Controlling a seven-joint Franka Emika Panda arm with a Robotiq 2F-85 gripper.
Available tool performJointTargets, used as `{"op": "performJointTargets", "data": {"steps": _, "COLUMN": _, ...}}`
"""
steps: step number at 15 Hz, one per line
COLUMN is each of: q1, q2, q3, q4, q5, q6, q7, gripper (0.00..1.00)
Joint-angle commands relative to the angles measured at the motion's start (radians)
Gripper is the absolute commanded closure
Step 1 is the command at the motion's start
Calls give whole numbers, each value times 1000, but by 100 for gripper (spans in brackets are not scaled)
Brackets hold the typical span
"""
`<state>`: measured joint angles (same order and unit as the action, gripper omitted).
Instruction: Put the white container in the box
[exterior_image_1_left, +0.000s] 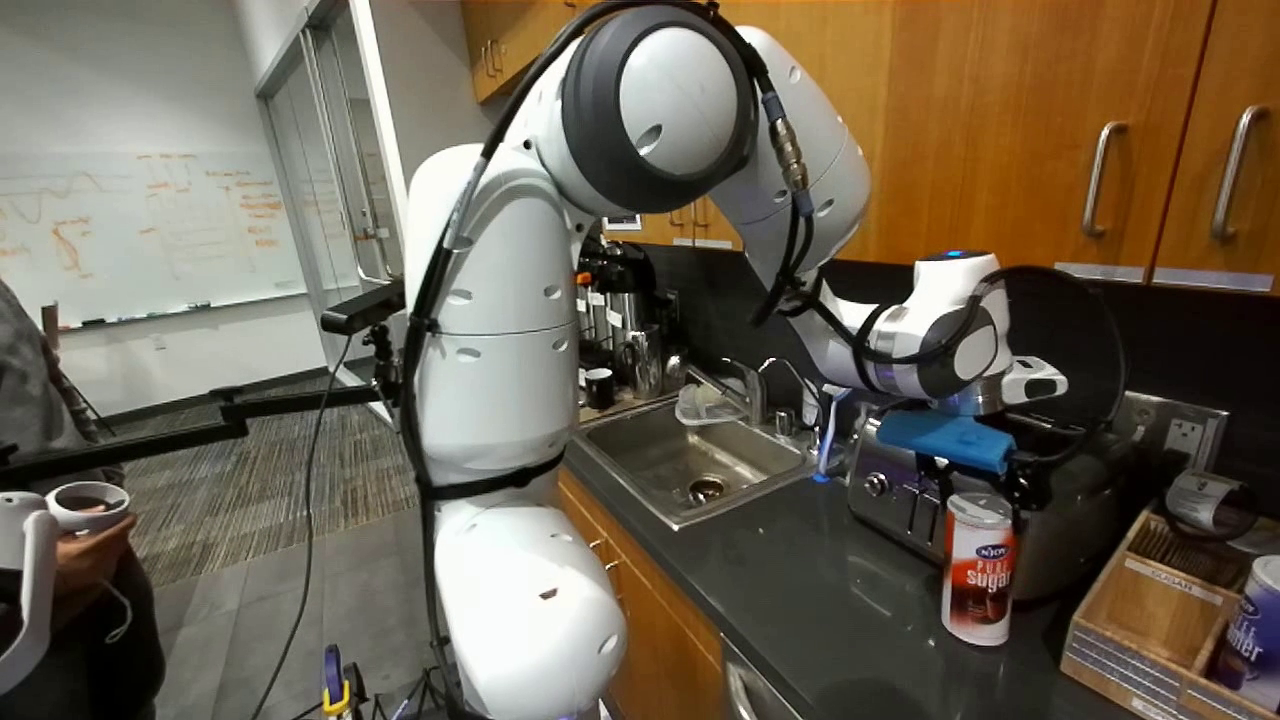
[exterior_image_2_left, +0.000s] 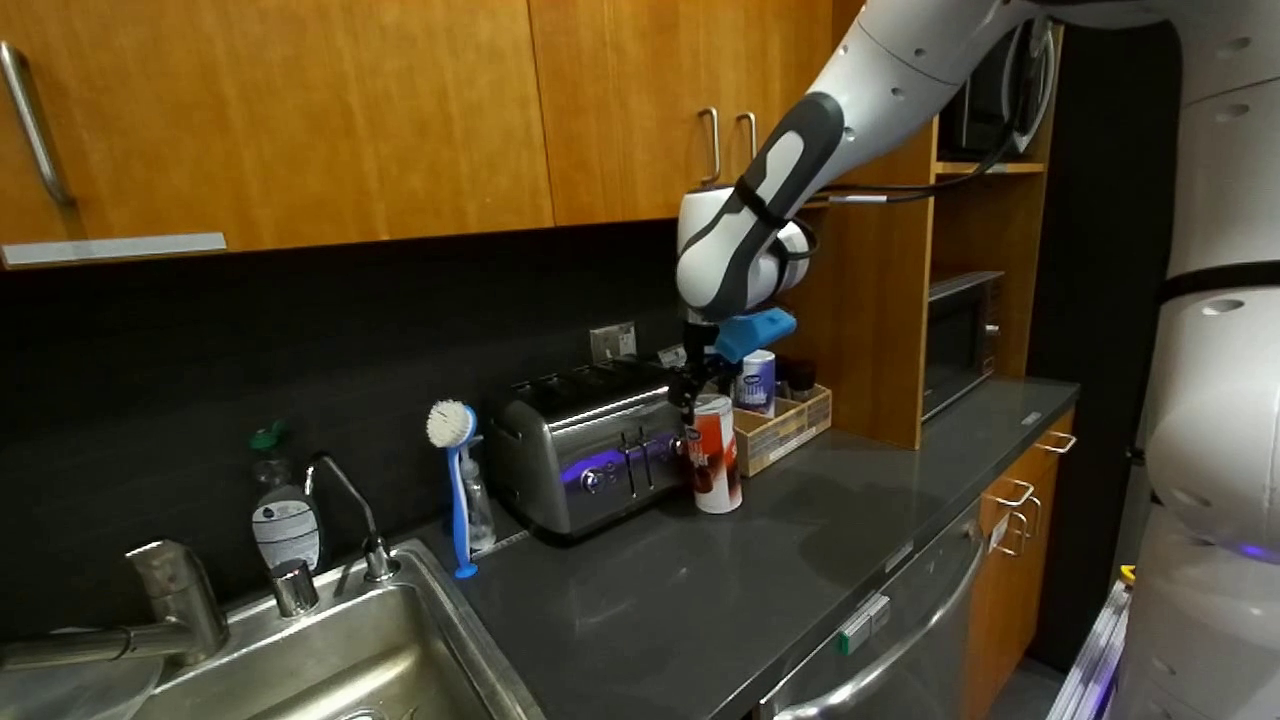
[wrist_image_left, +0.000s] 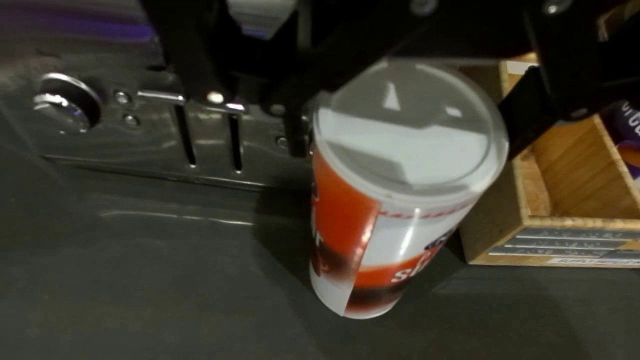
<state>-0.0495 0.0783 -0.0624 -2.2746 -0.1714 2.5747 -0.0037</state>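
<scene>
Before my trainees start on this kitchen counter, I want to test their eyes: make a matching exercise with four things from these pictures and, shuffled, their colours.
Things
1. sugar canister
2. scrub brush
3. toaster
4. divided box

Colours
A. tan
B. silver and black
C. red and white
D. blue and white

Right pairs: 1-C; 2-D; 3-B; 4-A

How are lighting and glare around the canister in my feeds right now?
Wrist view: bright reflections break up the lid of the white container, shadow darkens the counter beside it, and the pincer is nearly black, little detail showing; in an exterior view, purple glow streaks the toaster; in an exterior view, the sugar label is legible.
</scene>
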Motion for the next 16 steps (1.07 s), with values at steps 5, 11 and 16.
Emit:
{"op": "performJointTargets", "data": {"steps": 5, "q1": -4, "q2": -42, "q3": 6, "q4": -13, "q5": 94, "q6": -25, "q7": -30, "gripper": 33}}
{"op": "performJointTargets", "data": {"steps": 11, "q1": -20, "q2": -34, "q3": -12, "q4": 0, "q5": 101, "q6": -30, "q7": -25, "gripper": 33}}
{"op": "performJointTargets", "data": {"steps": 16, "q1": -4, "q2": -126, "q3": -2, "q4": -55, "q5": 55, "q6": -53, "q7": 3, "gripper": 33}}
